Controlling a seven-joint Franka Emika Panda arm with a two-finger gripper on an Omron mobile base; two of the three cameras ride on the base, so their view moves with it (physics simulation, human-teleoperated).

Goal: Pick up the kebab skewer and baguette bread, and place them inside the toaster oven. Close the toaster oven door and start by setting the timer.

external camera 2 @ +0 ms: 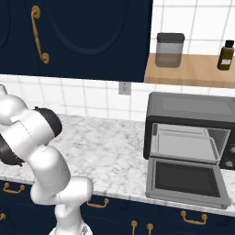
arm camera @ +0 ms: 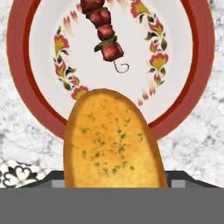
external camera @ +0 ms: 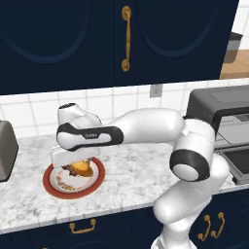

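You have the marble counter [external camera 2: 110, 151] running under navy cabinets, and on its right end sits the toaster oven [external camera 2: 188, 108], its door [external camera 2: 186, 181] dropped flat and open toward you. Well to the left, your arm bends down over the red-rimmed plate [external camera: 51, 187]. The baguette bread [arm camera: 111, 140] rises large in the hand view, just in front of the camera, its far end over the plate's near rim. Your gripper [external camera: 80, 165] sits right at the loaf, the jaws pinching it. The kebab skewer [arm camera: 103, 28] lies on the plate beyond the loaf, apart from it.
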